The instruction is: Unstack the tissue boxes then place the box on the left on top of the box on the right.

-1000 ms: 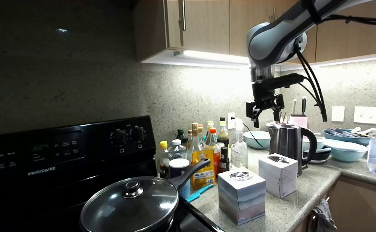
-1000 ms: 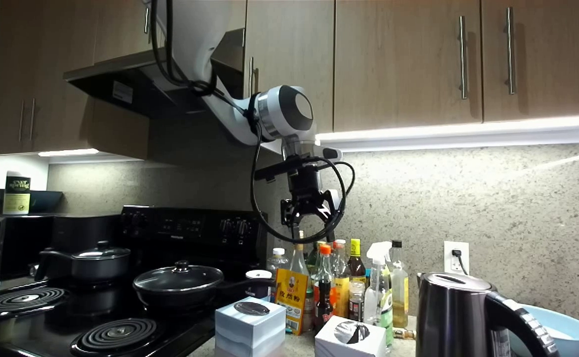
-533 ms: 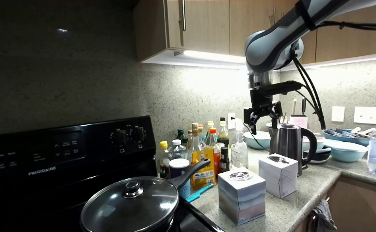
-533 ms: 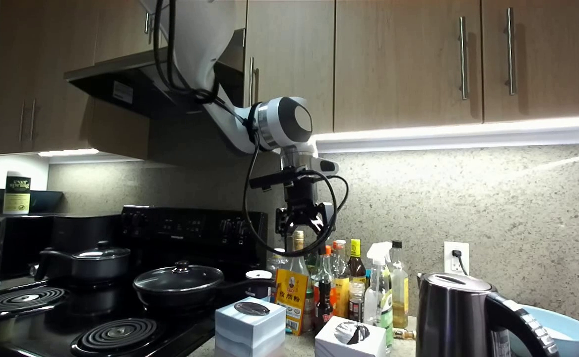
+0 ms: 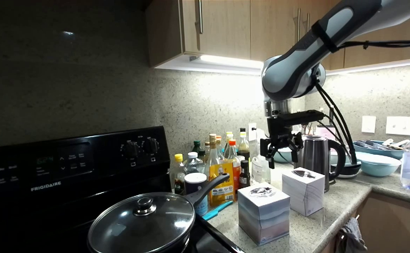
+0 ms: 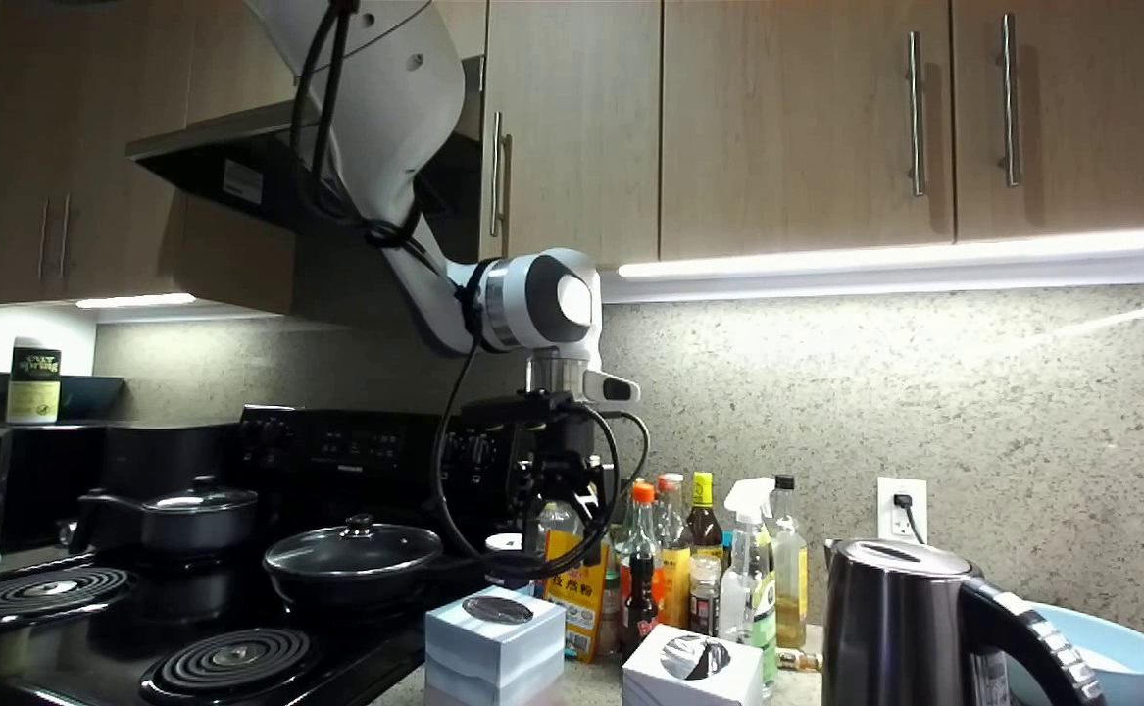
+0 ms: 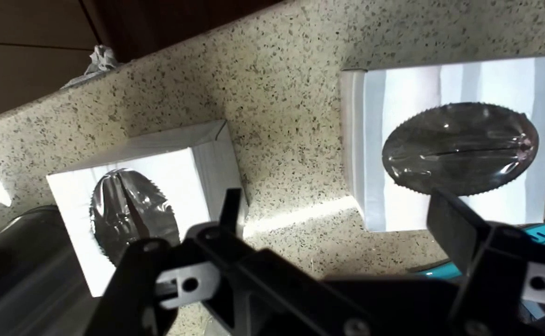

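- The end effector is released, its fingers spread well apart and pointing down; it hangs in the air in both exterior views.
- The striped tissue box stands upright on the bench, near the stove.
- The white tissue box stands upright on the bench too, on the side toward the kettle; whether box and kettle touch, I cannot tell.
- In the wrist view a strip of bench separates the two boxes, and each shows an oval, film-covered opening facing up.
- In an exterior view the striped box is left of the white one.
- In the wrist view one finger overlaps the edge of the striped box's opening, the other the side of the white box; in an exterior view a gap shows between a fingertip and the striped box below it.
- Bottles stand clustered behind the boxes in an exterior view.
- A turquoise utensil lies on the bench near the striped box.
- A lidded pan sits on the stove.
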Tool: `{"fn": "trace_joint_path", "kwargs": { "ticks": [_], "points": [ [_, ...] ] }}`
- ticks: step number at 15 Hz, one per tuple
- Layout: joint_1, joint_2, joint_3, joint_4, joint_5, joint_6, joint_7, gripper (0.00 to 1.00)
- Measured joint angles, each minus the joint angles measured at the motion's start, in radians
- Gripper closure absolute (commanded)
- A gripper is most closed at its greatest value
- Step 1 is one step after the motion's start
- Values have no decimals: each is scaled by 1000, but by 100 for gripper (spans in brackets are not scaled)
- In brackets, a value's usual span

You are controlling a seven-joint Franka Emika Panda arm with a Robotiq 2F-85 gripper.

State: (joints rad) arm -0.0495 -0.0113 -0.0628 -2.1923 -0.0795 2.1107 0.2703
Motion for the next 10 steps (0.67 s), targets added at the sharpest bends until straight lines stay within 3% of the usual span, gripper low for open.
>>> {"fn": "trace_joint_path", "kwargs": {
  "ticks": [10],
  "points": [
    [14, 73, 20, -3, 0, -36, -19, 0]
  ]
}}
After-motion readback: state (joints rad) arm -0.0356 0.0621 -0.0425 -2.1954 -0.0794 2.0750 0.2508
